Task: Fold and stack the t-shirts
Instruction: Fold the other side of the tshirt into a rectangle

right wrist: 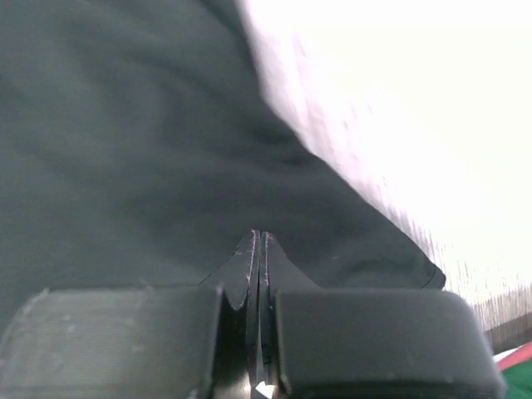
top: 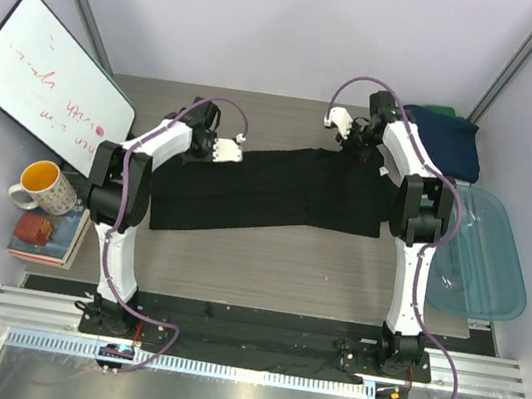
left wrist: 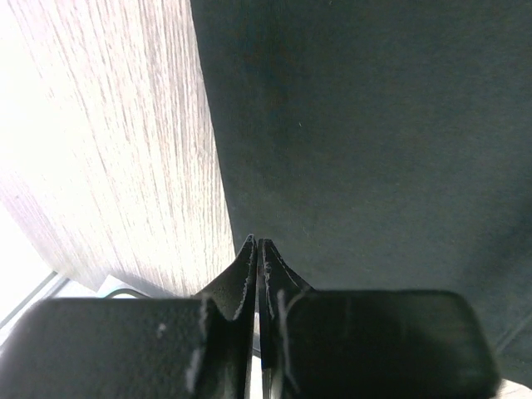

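Note:
A black t-shirt [top: 277, 196] lies flat on the table as a long folded band running left to right. No print shows on it. My left gripper [top: 228, 150] is shut and empty over the band's far left edge. In the left wrist view its tips [left wrist: 259, 241] sit right at the border of the black cloth [left wrist: 366, 150] and bare wood. My right gripper [top: 341, 122] is shut and empty, over the band's back edge near its right end. In the right wrist view its tips [right wrist: 259, 234] hang over the black cloth [right wrist: 141, 150]. A navy shirt [top: 448, 139] lies bunched at the back right, with green cloth [top: 440, 111] behind it.
A translucent blue tub [top: 480, 256] sits at the right table edge. A whiteboard [top: 47, 79] leans at the left. An orange-lined mug [top: 40, 186] and a book [top: 43, 233] stand off the table's left side. Bare wood [top: 266, 260] lies in front of the shirt.

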### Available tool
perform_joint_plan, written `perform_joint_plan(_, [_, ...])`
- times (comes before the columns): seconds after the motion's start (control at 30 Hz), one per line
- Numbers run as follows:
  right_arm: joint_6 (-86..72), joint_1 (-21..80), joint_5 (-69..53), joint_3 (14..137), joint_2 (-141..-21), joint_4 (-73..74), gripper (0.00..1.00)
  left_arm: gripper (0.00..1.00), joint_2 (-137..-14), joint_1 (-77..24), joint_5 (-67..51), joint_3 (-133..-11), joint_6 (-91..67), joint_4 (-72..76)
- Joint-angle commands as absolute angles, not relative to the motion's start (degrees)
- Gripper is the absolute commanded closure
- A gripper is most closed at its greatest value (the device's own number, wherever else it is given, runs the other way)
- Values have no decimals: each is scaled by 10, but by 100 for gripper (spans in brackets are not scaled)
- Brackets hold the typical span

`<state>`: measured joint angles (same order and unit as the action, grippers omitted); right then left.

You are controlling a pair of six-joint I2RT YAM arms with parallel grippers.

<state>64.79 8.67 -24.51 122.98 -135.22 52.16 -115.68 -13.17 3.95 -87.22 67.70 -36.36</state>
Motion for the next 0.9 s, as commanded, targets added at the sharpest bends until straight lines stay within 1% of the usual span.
perform_joint_plan(0.0, [607,83,-208,1264,-1368,433,99,100,-1168,-117,60,-876,659,-338])
perform_joint_plan(0.3, [588,66,-205,1252,-1376,381,99,100,-1203,-94,93,-876,638,-299])
perform_joint_plan(0.57, [566,54,-198,1257,-1360,331,99,100,-1233,-84,98,-883,628,-301])
perform_joint_plan(0.87, [574,45,-155,1249,-1419,304,99,100,-1249,-84,105,-891,630,-309])
